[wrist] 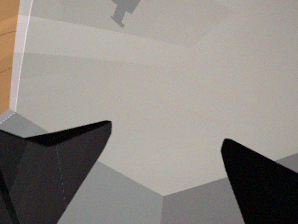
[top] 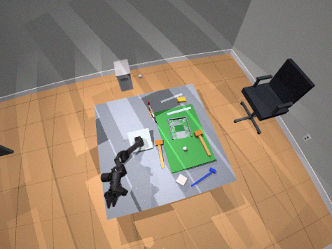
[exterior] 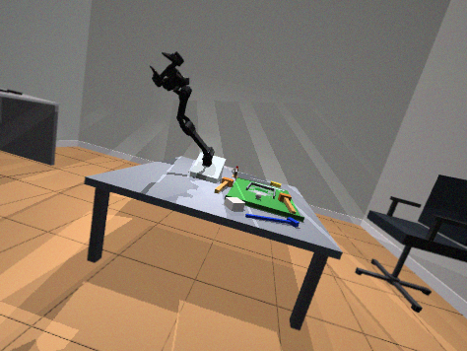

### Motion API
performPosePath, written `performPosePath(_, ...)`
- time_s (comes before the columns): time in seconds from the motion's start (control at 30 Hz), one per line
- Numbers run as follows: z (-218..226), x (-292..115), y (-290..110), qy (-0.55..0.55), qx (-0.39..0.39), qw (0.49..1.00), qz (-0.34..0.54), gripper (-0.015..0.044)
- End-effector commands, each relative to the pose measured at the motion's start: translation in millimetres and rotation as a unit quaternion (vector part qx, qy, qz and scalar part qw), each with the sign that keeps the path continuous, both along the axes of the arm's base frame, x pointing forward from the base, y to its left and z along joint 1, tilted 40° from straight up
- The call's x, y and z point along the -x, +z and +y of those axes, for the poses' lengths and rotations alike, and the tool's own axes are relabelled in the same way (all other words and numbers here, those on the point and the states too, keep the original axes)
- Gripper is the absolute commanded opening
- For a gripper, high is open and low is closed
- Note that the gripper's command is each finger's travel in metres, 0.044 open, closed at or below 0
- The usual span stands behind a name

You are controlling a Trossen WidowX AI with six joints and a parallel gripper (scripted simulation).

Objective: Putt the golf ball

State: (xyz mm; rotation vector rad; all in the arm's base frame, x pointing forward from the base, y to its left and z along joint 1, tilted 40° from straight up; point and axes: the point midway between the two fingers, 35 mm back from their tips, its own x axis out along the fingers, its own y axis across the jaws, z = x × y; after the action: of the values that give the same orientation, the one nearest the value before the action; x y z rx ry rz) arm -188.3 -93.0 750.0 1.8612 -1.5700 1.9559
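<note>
Jaws nearest the lens, spread wide, pinching nothing, raised high and aimed at the wall. Red putter (top: pixel 151 111) lies far below and behind them on the desk (top: pixel 115 115), just beside the green mat (top: pixel 196 154), long axis along its edge.

The arm (exterior: pixel 186 118) rises steeply from its base and bends back, lifting the claw (exterior: pixel 164 62) high. Its fingers stand wide apart with nothing between them.
</note>
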Motion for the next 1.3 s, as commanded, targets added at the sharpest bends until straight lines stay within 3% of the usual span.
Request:
performPosePath(0.0, 0, -2, 0, 0.000, -0.001, 1.000, 0.003, 0.0426)
performPosePath(0.33, -1, -113, 16, -0.036, -0.012, 0.985, 0.168, 0.0440)
performPosePath(0.5, 8, -195, 20, -0.090, 0.007, 0.950, 0.299, 0.0440)
performPosePath(0.8, 44, -332, -1, -0.166, 0.092, 0.853, 0.486, 0.0440)
performPosePath(0.97, 69, -406, -28, -0.216, 0.148, 0.774, 0.577, 0.0440)
performPosePath(1.27, 120, -504, -89, -0.296, 0.268, 0.632, 0.665, 0.0440)
